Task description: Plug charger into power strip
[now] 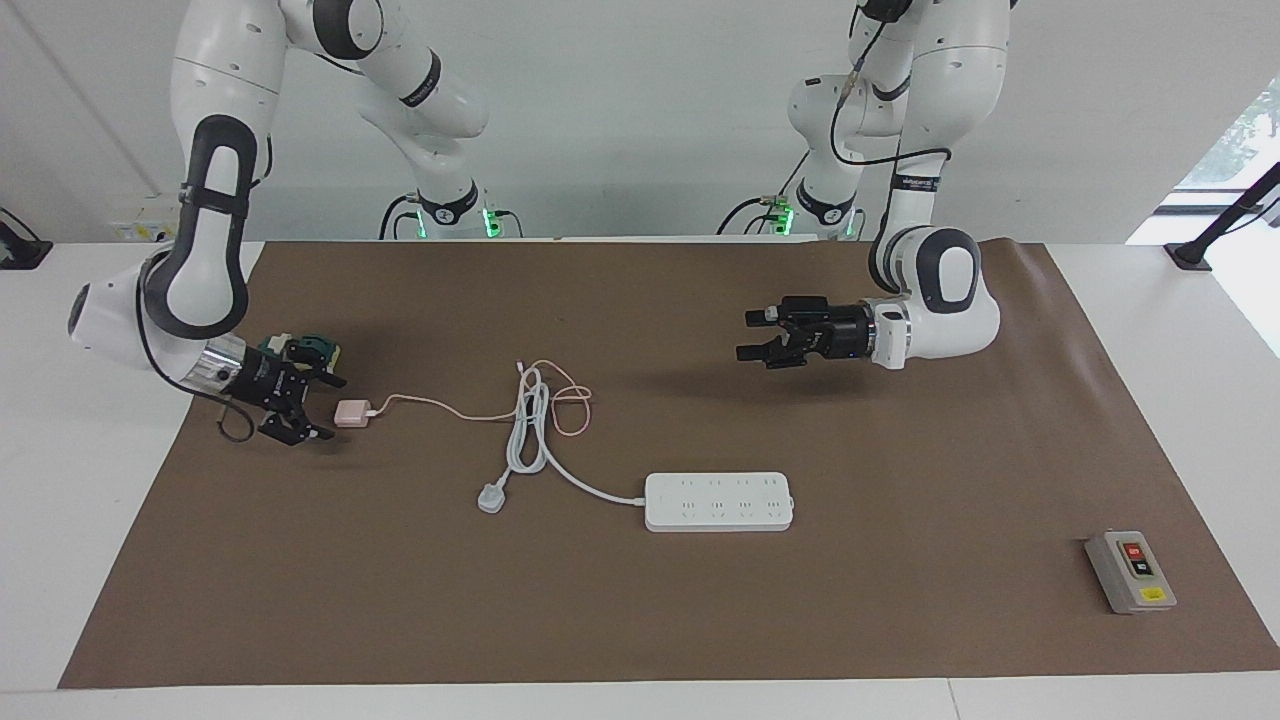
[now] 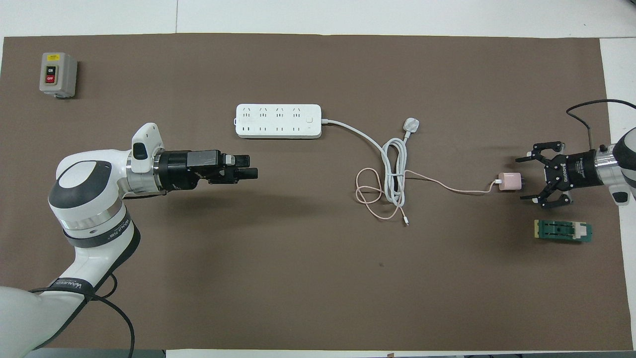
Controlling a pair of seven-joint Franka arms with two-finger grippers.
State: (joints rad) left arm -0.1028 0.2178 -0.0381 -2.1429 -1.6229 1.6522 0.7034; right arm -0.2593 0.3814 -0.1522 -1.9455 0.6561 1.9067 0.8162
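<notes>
While both arms extend over the brown mat covering the tabletop, nothing is held.

Item: charger, pale pink cube, lying on the mat near the edge at the right arm's end; its thin pink cable runs toward the middle of the mat and loops there.

Item: power strip, long white bar, flat near the mat's middle, farther from the robots than the charger; its thick white cord lies coiled across the pink loops and ends in a white plug.

Item: right end effector, fingers spread wide, low just beside the charger, apparently not touching it.

Item: left end effector, fingers apart, empty, raised over bare mat.

Item: grey switch box, at the corner far from the robots, left arm's end.

Item: green block, beside the right end effector.
</notes>
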